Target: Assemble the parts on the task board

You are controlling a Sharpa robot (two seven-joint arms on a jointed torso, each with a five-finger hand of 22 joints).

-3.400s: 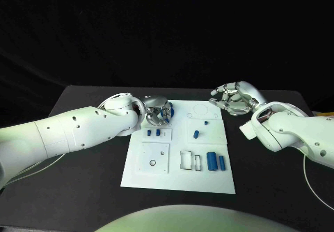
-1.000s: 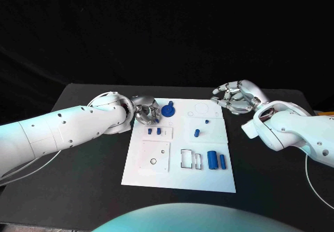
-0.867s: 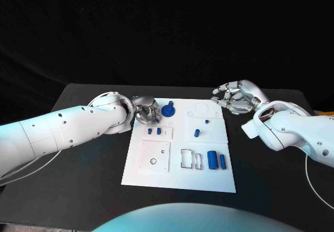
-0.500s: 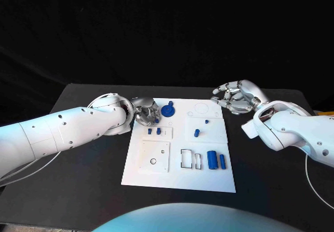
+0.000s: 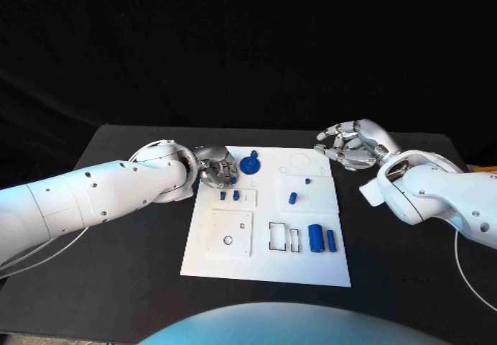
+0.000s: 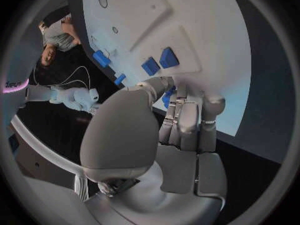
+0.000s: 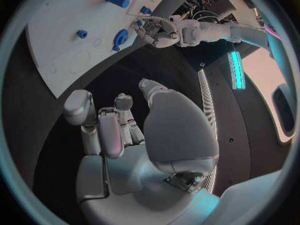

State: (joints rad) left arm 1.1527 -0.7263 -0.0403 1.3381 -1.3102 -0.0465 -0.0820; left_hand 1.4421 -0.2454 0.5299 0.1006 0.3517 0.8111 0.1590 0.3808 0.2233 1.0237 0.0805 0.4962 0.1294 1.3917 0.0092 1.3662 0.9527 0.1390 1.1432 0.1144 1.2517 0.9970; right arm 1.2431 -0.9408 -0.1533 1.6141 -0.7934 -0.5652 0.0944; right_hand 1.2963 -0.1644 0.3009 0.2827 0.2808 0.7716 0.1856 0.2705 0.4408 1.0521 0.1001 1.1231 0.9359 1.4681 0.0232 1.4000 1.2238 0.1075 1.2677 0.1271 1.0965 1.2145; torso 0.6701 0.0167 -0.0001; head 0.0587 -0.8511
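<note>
The white task board lies mid-table. A round blue part with a knob stands at its far left corner. My left hand hovers just left of it, fingers loosely bent and holding nothing. In the left wrist view a bit of that round blue part shows past the fingers. Two small blue blocks, three small pegs and two blue cylinders rest on the board. My right hand floats off the board's far right corner, fingers curled in, with nothing in it.
A dark-outlined rectangular slot sits beside the cylinders, and a square plate with holes lies on the board's left. Black table surrounds the board. In the right wrist view my left hand shows beside the round blue part.
3.4 s ago my left hand covered the round blue part; it has drawn back left, and the part stands uncovered. Over the last second nothing has visibly moved.
</note>
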